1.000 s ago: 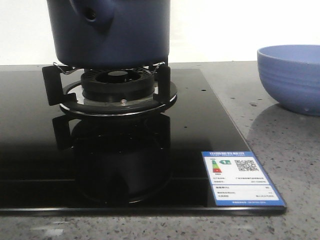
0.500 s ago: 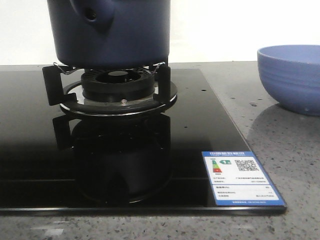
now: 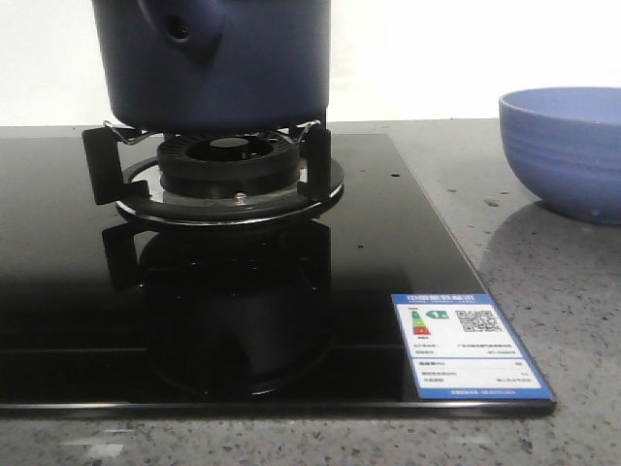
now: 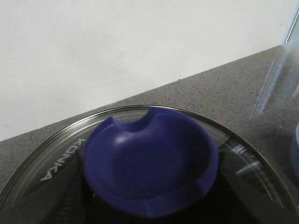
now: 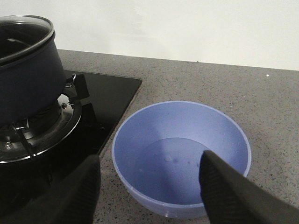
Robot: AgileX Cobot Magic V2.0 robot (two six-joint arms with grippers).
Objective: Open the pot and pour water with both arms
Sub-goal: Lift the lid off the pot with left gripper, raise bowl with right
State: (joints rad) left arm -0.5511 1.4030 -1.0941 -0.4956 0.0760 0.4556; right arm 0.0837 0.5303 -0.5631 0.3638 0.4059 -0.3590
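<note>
The dark navy pot (image 3: 218, 63) stands on the burner grate (image 3: 107, 165), its hollow handle socket (image 3: 179, 29) facing the front. It also shows in the right wrist view (image 5: 28, 79), with its glass lid on. In the left wrist view the lid's blue knob (image 4: 149, 158) fills the space between my left gripper's (image 4: 150, 198) dark fingers, which stand open on either side of it. The fingertips are hidden. My right gripper (image 5: 149, 186) is open and empty just above the near rim of the light-blue bowl (image 5: 182, 154), which holds water.
The black glass hob (image 3: 58, 291) carries a blue energy label (image 3: 471, 345) at its front right corner. The light-blue bowl (image 3: 563, 150) sits on the grey speckled counter (image 3: 543, 272) to the right of the hob. A white wall runs behind.
</note>
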